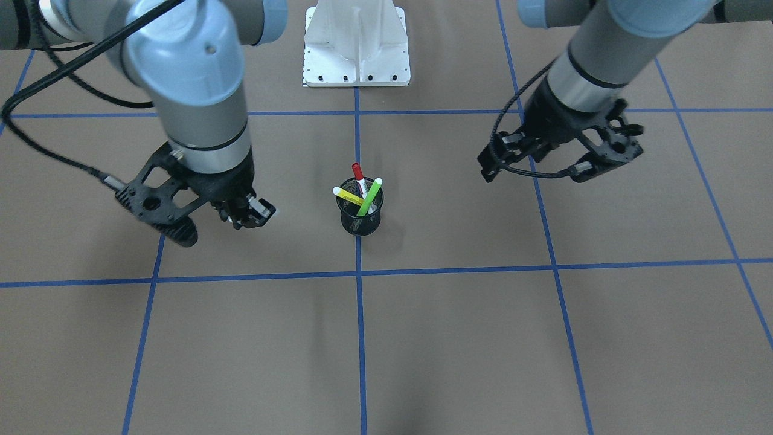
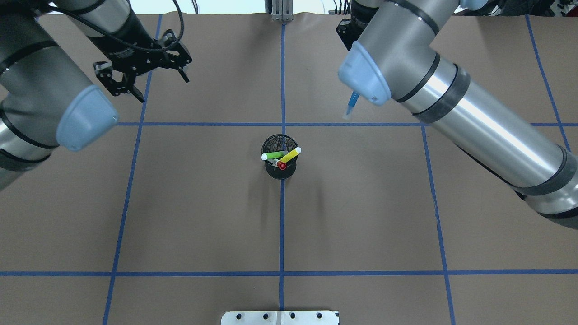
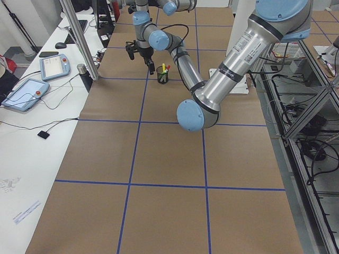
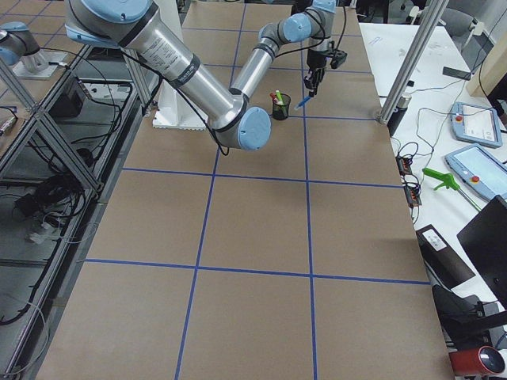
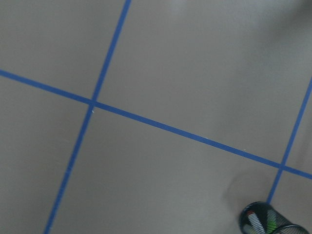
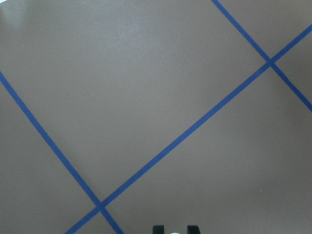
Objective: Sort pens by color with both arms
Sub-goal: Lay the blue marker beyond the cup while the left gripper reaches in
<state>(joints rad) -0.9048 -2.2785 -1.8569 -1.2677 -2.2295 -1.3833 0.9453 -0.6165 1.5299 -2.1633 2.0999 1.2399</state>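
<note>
Blue pen out of the cup, three left to sort!

On the left, the black two-finger left gripper (image 2: 161,88) hovers over the brown paper tabletop (image 2: 203,203), jaws spread wide and empty, probably ready for its own pick. In the centre, the black mesh cup (image 2: 271,143) props up the lime green pen (image 2: 275,155), yellow pen (image 2: 291,155) and red-capped white pen (image 2: 282,165), crossed and leaning. On the right, the black right gripper (image 1: 246,212) has its jaws pinched on the slim blue pen (image 2: 351,104), which dangles tilted, well apart from the cup, seemingly bound for its own spot.

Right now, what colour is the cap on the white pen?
Red cap, clearest in the exterior front-facing view.
</note>
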